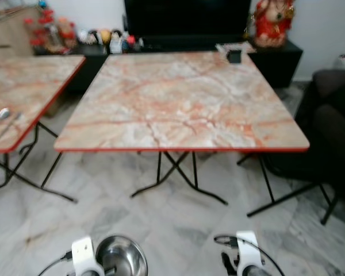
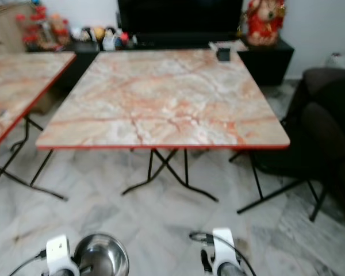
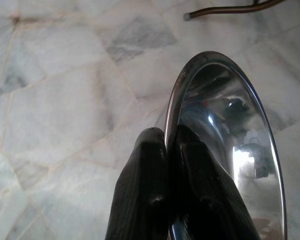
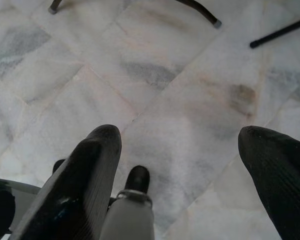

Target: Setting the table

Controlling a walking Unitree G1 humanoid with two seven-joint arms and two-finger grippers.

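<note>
Steel bowl (image 1: 122, 257) hangs low at my left side, the left gripper (image 3: 171, 165) pinching its rim, fingers clamped on the metal. The right gripper (image 4: 182, 165) is spread wide and holds nothing. I'd walk up square to the marble table (image 1: 184, 100), keep the bowl level, and lift it clear of the red edge before setting it down.

No readable text, label, brand, number or sign anywhere. Marble-patterned table top (image 1: 184, 103) plain and unmarked. Steel bowl (image 3: 230, 150) bare of any stamp. Items on the far cabinet (image 1: 276, 54) too blurred to read.
</note>
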